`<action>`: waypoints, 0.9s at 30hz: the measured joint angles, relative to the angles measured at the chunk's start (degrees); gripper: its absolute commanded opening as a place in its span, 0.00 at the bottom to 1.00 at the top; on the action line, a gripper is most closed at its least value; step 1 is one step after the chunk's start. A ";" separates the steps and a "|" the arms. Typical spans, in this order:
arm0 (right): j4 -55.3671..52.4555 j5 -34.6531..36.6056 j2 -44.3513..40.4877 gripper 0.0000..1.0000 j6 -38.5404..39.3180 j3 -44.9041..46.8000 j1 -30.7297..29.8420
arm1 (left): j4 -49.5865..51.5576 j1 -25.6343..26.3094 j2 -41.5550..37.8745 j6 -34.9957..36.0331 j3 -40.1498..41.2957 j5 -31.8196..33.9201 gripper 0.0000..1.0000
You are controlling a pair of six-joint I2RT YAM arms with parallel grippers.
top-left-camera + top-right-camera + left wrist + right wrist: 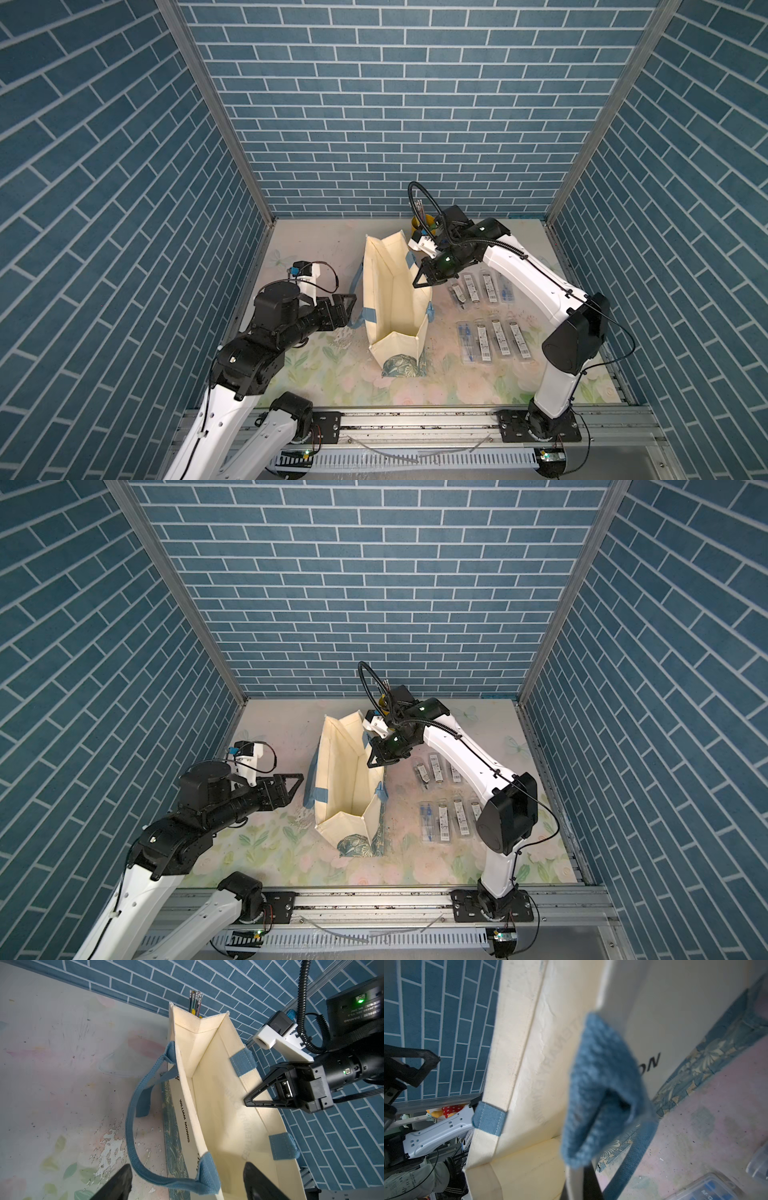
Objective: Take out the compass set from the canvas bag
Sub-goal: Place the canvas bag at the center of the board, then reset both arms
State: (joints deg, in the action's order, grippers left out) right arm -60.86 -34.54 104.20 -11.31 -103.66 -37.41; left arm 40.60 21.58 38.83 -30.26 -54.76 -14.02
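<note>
Right gripper (pixel 416 285) on canvas bag (pixel 390 291) rim

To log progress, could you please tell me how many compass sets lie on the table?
8 compass sets, right of the canvas bag: four in the far row, four in the near row; the right arm may hide more.

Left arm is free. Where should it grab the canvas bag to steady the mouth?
On the canvas bag, pinch the top rim nearest the left gripper, between the blue strap ends, coming from above with jaws astride the thin upright wall. The right gripper seems to hold the opposite rim.
</note>
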 measured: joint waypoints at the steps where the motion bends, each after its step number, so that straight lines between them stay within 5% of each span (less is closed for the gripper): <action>1: 0.70 -0.11 0.00 0.12 0.33 1.16 0.81 | -0.44 0.00 -0.04 -0.22 0.33 -0.26 0.84; 12: 3.10 1.20 -0.48 0.60 2.25 5.03 4.04 | -3.26 0.00 0.79 1.27 2.56 0.04 0.86; 18: 8.57 12.48 -11.80 0.74 2.47 7.98 4.46 | -8.13 -0.02 -0.83 10.43 7.21 9.66 0.85; 24: 30.01 35.19 -36.63 0.85 4.79 32.52 5.57 | -26.38 -0.26 -0.98 23.58 25.05 27.17 0.70; 27: 43.95 45.94 -43.89 0.86 8.09 50.86 7.02 | -35.54 -2.80 7.32 27.96 32.57 33.07 0.69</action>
State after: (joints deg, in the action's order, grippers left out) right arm -16.91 11.40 60.31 -3.22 -52.80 -30.39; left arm 5.06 18.79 46.15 -2.31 -22.20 19.05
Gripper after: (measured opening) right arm 0.853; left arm 0.693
